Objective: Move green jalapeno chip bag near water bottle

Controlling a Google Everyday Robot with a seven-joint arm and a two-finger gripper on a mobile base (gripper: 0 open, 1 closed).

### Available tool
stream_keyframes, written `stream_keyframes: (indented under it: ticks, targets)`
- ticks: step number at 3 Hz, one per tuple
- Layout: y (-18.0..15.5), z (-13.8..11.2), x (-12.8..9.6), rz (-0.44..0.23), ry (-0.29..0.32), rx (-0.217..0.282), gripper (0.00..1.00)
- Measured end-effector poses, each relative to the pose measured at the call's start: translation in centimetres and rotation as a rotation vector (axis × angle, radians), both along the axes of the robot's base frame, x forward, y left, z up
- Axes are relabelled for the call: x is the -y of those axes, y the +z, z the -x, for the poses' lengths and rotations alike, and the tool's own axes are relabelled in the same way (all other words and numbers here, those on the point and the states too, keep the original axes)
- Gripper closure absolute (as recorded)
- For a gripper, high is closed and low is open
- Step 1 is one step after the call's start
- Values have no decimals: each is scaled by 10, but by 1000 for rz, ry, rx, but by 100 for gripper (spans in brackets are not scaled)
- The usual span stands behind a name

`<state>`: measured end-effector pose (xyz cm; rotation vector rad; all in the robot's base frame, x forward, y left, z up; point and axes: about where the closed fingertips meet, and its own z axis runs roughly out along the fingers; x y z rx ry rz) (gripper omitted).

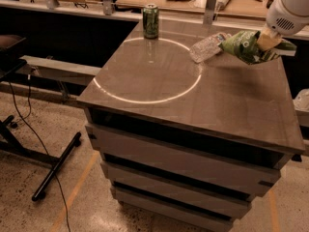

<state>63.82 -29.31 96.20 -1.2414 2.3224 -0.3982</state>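
Observation:
The green jalapeno chip bag point(245, 46) is a crinkly light-green foil bag held in the air above the table's far right part. My gripper point(268, 41) is shut on the bag's right end, below the white arm at the upper right. The water bottle point(207, 47), clear and ribbed, lies on its side on the table just left of the bag. The bag's left tip hangs next to the bottle's upper end; I cannot tell if they touch.
A dark green soda can point(150, 21) stands upright at the table's far edge. A bright ring of light point(147, 99) marks the grey table top point(231, 105). A wooden bench with clutter runs behind. A black stand base and cable lie on the floor at left.

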Motion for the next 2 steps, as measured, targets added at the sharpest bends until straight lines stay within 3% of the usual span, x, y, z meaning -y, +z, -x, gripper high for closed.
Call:
stream_keyframes:
  ticks: [2]
  targets:
    - [-8,-32,27,23,-135,45,100]
